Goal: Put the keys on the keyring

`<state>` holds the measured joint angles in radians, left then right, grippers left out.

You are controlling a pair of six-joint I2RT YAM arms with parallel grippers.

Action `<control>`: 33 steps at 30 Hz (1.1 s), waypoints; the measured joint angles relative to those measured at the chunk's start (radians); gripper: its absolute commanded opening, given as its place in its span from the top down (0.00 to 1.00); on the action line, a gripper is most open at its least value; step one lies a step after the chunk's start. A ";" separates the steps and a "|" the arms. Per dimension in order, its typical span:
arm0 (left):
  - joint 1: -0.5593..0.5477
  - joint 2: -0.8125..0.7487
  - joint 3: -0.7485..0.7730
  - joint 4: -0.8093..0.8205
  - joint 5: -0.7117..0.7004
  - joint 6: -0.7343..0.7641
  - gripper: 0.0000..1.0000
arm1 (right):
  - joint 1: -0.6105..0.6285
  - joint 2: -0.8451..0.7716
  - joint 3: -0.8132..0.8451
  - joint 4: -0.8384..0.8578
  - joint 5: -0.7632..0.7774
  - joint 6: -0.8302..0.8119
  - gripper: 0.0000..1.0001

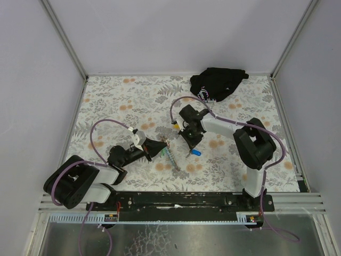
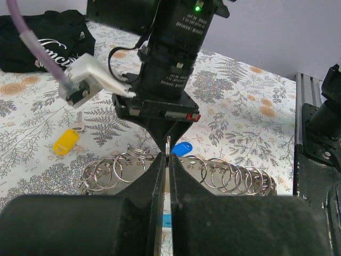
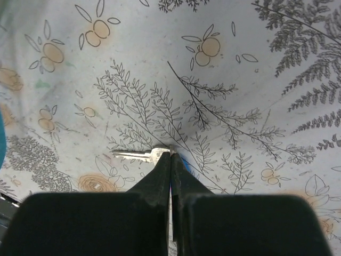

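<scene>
My left gripper (image 1: 160, 144) is shut on a thin metal keyring (image 2: 168, 144), which stands upright between its fingertips in the left wrist view (image 2: 168, 156). The light-blue and grey strap (image 1: 171, 159) lies under it and carries several more rings (image 2: 240, 177). My right gripper (image 1: 191, 140) points down just beyond the left one. It is shut on the head end of a small silver key (image 3: 133, 154), whose blade lies flat on the cloth to the left of the fingertips (image 3: 171, 153). The blue tag (image 1: 196, 152) lies beside it and also shows in the left wrist view (image 2: 183, 148).
A yellow tag (image 2: 65, 142) with another key lies on the floral cloth (image 1: 240, 106) left of the right gripper. A black cloth bundle (image 1: 218, 82) sits at the back right. Grey walls close in the table on three sides.
</scene>
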<state>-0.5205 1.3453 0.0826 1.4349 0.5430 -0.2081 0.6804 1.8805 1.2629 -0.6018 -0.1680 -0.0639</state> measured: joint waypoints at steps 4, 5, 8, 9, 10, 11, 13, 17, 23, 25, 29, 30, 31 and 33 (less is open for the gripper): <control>0.000 0.000 0.000 0.000 0.000 0.000 0.99 | 0.021 0.064 0.078 -0.058 0.037 0.000 0.99; 0.000 0.000 0.000 0.000 0.000 0.000 0.99 | 0.027 0.076 0.094 -0.065 0.045 0.000 0.98; 0.000 0.000 0.000 -0.001 0.000 0.000 0.99 | 0.042 0.113 0.149 -0.096 0.063 0.001 0.90; 0.000 0.000 0.000 -0.002 0.000 0.000 0.98 | 0.045 0.122 0.163 -0.104 0.070 0.002 0.88; 0.000 0.000 0.000 -0.003 0.000 0.001 0.98 | 0.049 0.130 0.175 -0.109 0.076 0.003 0.86; 0.000 0.000 0.000 -0.006 0.000 0.001 0.97 | 0.051 0.136 0.185 -0.113 0.080 0.005 0.83; 0.000 0.000 0.000 -0.015 0.000 0.001 0.97 | 0.055 0.140 0.190 -0.114 0.082 0.008 0.77; 0.000 0.000 0.000 -0.024 0.000 0.002 0.97 | 0.056 0.123 0.171 -0.087 0.078 0.013 0.69; 0.000 -0.009 0.000 -0.032 -0.001 0.002 0.97 | 0.056 -0.049 0.014 0.025 0.068 0.032 0.65; 0.000 -0.014 0.000 -0.034 -0.001 0.001 0.97 | 0.057 -0.124 -0.061 0.094 0.068 0.042 0.65; 0.000 -0.017 0.000 -0.037 -0.001 0.002 0.97 | 0.058 -0.252 -0.231 0.259 0.069 0.061 0.63; 0.000 -0.017 0.000 -0.038 -0.001 0.002 0.97 | 0.058 -0.277 -0.271 0.302 0.069 0.066 0.62; 0.000 -0.017 0.000 -0.037 -0.001 0.002 0.97 | 0.058 -0.303 -0.314 0.352 0.069 0.071 0.61; 0.000 -0.017 0.000 -0.037 -0.001 0.001 0.97 | 0.058 -0.351 -0.399 0.452 0.069 0.077 0.61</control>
<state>-0.5205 1.3285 0.0826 1.3975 0.5419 -0.2070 0.7380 1.5291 0.8635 -0.1493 -0.0994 0.0135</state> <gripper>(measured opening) 0.033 0.379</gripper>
